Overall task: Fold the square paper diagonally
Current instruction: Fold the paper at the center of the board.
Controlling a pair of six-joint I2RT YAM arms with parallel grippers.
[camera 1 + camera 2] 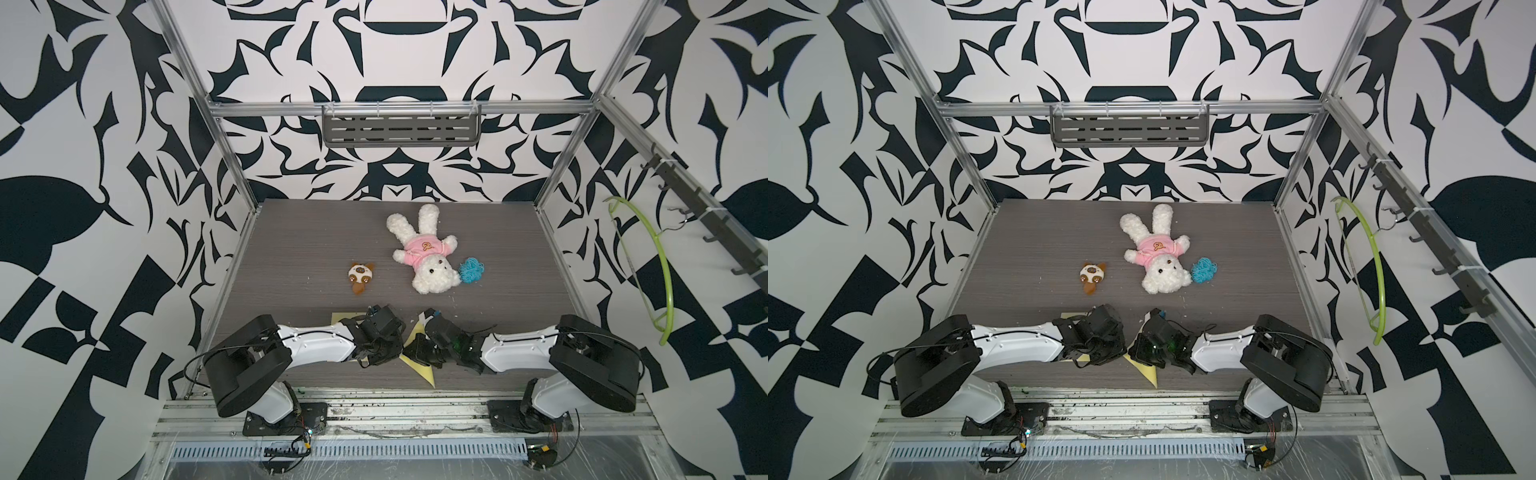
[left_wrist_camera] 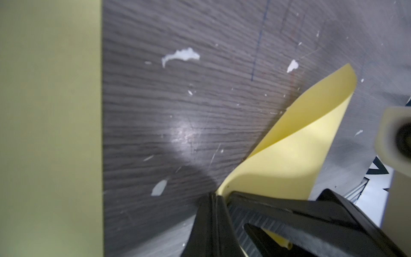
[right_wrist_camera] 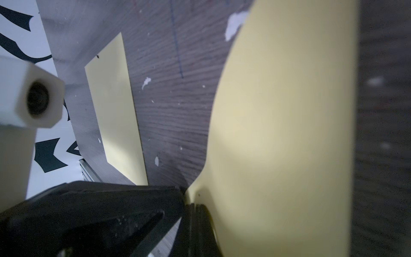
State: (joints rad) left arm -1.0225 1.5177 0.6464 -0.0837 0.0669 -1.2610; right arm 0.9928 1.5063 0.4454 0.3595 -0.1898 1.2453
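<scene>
Left gripper (image 2: 214, 195) and right gripper (image 3: 189, 201), both clenched on the square paper (image 1: 424, 371) at the table's (image 1: 291, 257) six o'clock (presumably matching opposite corners before creasing).

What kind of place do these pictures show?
Most likely a robot test cell in a laboratory. An aluminium frame with patterned walls encloses a wooden table. The left arm and right arm are mounted on a rail, and a white plush toy lies there, probably a prop.
</scene>
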